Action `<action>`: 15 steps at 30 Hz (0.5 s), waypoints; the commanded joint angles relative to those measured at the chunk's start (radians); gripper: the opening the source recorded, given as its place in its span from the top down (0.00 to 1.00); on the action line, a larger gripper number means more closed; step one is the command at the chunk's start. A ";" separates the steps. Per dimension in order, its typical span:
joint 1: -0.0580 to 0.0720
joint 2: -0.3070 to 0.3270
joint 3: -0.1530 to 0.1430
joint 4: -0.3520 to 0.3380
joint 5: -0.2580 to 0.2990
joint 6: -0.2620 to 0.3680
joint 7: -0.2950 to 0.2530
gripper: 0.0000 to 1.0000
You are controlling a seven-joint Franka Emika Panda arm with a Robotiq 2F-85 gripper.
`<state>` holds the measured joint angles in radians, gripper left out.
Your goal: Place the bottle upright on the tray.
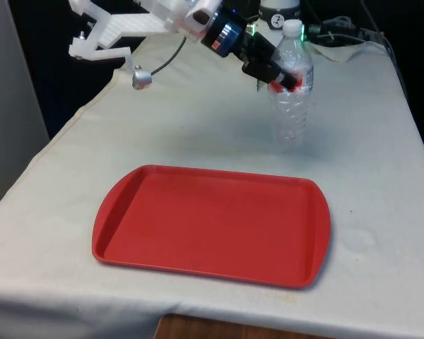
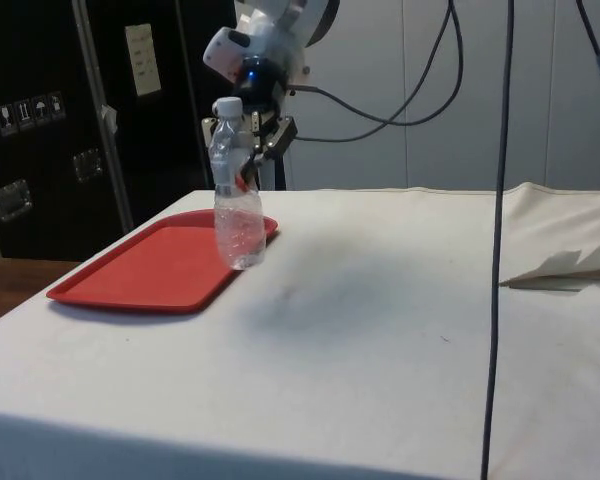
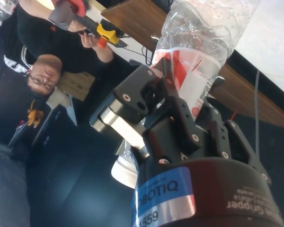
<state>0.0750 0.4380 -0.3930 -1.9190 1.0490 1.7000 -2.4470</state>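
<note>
Gripper (image 1: 288, 79) is closed on the bottle (image 1: 291, 92), pinching it from the side at the red-and-white label band (fingers (image 3: 180, 111) pressed against the label in the wrist view). Bottle is clear plastic, white cap, crinkled lower half, upright or very nearly so. It sits past the tray's far long edge, toward the tabletop's far end and nearer the front view's right; its base is held several cm above the cloth. In the side view the bottle (image 2: 236, 190) overlaps the tray's (image 2: 150, 270) far corner, but the front view shows it off the tray, not above it. Red tray (image 1: 212, 222) lies flat near the tabletop's (image 1: 71, 212) near edge, roughly centred, nothing on it. Arm comes in from the front view's left at a slant, gripper (image 2: 255, 135) level with the bottle's upper half. A person in a dark top (image 3: 52, 52) shows in the wrist view, holding something small and yellow.
</note>
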 commanded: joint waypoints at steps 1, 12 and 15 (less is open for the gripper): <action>-0.002 0.006 -0.001 0.008 0.006 0.004 0.008 0.66; -0.002 0.008 -0.013 0.013 0.035 -0.006 0.022 0.66; 0.000 0.008 -0.014 0.014 0.035 -0.007 0.022 0.66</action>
<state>0.0750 0.4460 -0.4070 -1.9060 1.0800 1.6910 -2.4260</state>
